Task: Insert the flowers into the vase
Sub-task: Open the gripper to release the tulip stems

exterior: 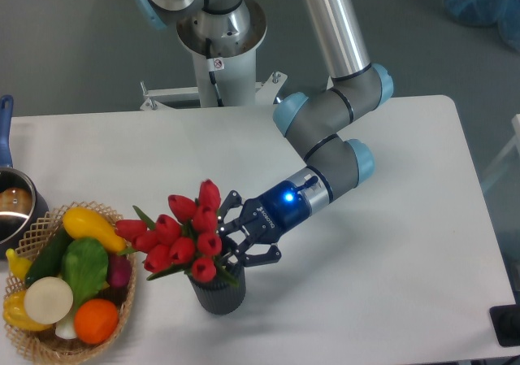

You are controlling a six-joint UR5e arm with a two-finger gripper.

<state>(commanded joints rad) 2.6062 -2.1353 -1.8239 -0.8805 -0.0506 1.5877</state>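
The flowers (175,236), a bunch of red tulip buds with green leaves, lean to the left with their stems in the vase (218,295). The vase is a small dark grey ribbed cylinder standing upright near the table's front edge. My gripper (230,240) reaches in from the right and is partly open, letting go of the bunch's stems, right above the vase's mouth. The buds and leaves cover the stem ends, so I cannot tell how far they sit inside the mouth.
A woven basket (123,319) full of vegetables stands at the front left, close to the outermost buds. A metal pot (11,211) sits at the left edge. The robot's base (220,43) rises behind the table.
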